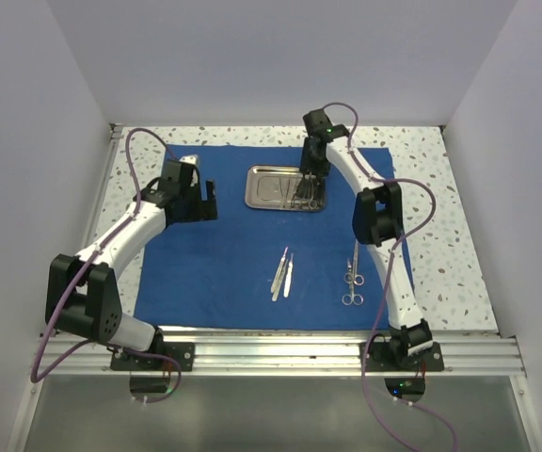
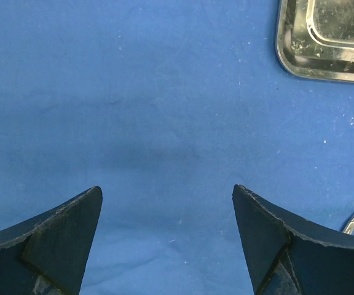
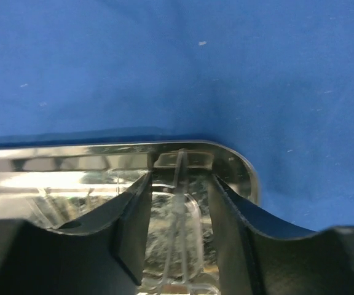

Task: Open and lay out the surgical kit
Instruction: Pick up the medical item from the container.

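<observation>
Right wrist view: steel instrument in the tray, long axis near-to-far across the tray's width, leading end unclear
Right pincer: half-closed astride it, not yet gripping
Advice: centre, close squarely across the shaft, lift level
Tray place: on blue cloth, far-middle of desk
Left pincer: wide, empty, above cloth

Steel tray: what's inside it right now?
Thin silver instruments lie in the steel tray, in its right half, and the right gripper is lowered around one. The gripper covers part of them, so their count and types cannot be told.
</observation>
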Controlling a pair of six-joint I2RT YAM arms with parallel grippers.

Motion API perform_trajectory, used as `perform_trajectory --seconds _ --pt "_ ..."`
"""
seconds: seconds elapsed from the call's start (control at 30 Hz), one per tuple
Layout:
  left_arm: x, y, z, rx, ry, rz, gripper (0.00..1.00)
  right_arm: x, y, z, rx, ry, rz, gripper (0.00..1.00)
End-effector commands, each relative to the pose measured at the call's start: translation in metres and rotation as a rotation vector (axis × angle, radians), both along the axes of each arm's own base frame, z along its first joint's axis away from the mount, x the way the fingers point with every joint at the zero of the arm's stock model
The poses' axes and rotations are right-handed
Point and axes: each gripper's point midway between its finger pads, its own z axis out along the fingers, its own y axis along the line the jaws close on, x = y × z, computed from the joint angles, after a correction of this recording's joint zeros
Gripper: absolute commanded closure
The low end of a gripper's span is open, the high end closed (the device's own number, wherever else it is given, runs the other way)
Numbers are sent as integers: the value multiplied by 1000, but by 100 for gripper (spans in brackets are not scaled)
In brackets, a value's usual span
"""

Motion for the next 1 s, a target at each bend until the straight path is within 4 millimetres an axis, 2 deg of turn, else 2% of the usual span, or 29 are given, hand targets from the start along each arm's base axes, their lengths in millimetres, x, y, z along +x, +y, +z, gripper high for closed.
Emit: perform_trajectory --seconds 0.0,0.03,0.1,0.23,0.3,0.6,0.7,0.73,0.8,0.9,0.97 --pt "16 4 11 12 -67 0 9 4 2 9 -29 -28 -26 56" --pt "16 4 11 13 -64 2 9 1 3 0 -45 -8 -24 57" --pt "17 5 10 15 -63 3 9 -3 2 -5 -76 3 -26 60" --pt "18 8 9 25 -62 10 9 -21 -4 -27 -152 80 -31 68" --pt "18 9 9 27 -64 13 9 -29 -5 -35 -171 109 -30 68" --pt "20 13 6 39 -60 27 9 -54 -1 -76 -196 228 -14 81" --pt "20 15 3 45 -53 28 9 -62 -3 -86 -216 262 2 96" --pt "20 15 3 46 -52 28 9 -63 -3 -86 -217 264 4 100" --pt "19 15 2 48 -49 29 9 -63 -3 -85 -218 260 19 100" --pt "18 15 0 47 -41 27 9 -49 8 -68 -166 198 53 100" --pt "19 14 -2 44 -36 25 9 -36 16 -45 -117 134 66 100"
